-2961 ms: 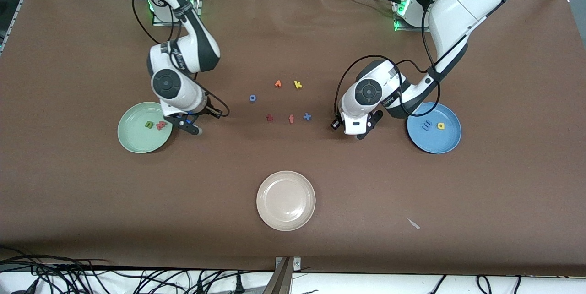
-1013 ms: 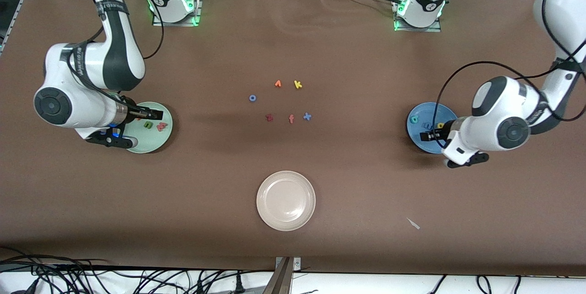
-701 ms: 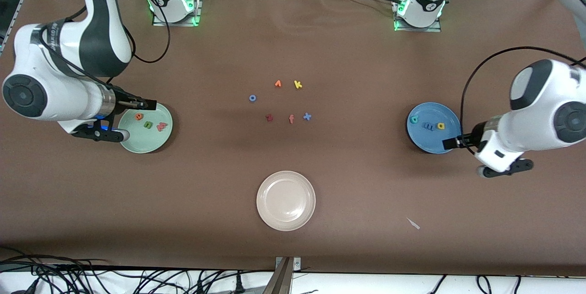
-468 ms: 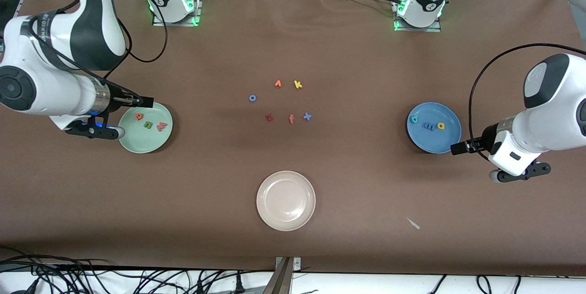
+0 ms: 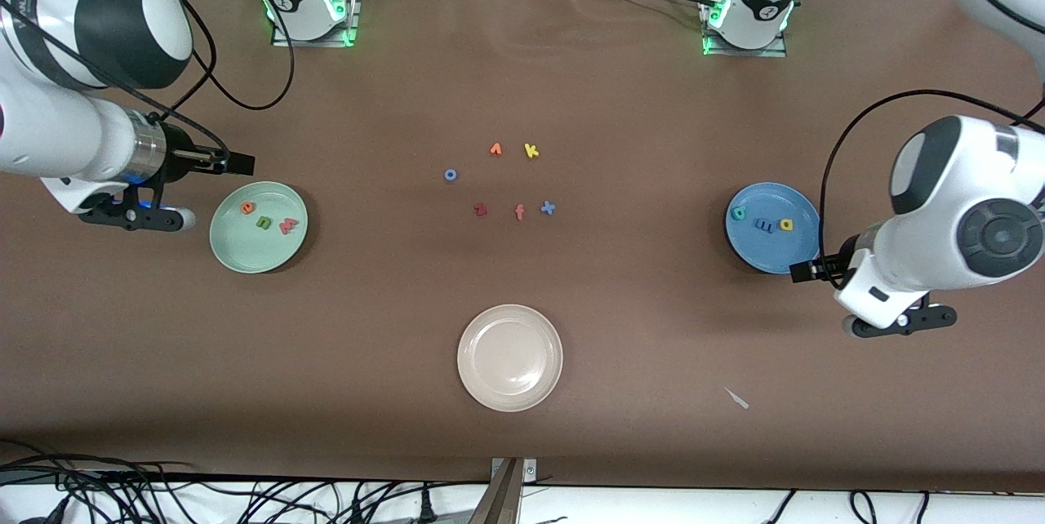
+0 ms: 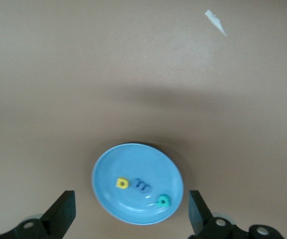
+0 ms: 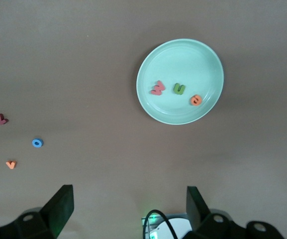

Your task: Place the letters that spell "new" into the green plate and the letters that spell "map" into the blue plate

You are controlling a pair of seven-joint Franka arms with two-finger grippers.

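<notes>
Orange e (image 5: 247, 209), green n (image 5: 264, 222) and red w (image 5: 288, 225) lie in a row in the green plate (image 5: 245, 255); blue m (image 5: 765, 224), teal a (image 5: 739, 213) and yellow p (image 5: 786, 224) lie in a row in the blue plate (image 5: 775, 259). Left claw (image 5: 804, 271) and right claw (image 5: 237, 162) are wide open and empty.

Pale mint-green plate (image 5: 258, 228) with orange e (image 5: 246, 209), green n (image 5: 264, 222), pinkish-red w (image 5: 288, 225); medium-blue plate (image 5: 796, 250) with teal a (image 5: 739, 213), blue m (image 5: 764, 224), yellow p (image 5: 786, 224); brown table (image 5: 653, 328).

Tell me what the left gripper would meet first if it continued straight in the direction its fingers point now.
Probably the blue plate. The left gripper is open and empty, and in its wrist view the plate lies between its fingertips, with the yellow, blue and teal letters in it. The height above the plate is unclear.
</notes>
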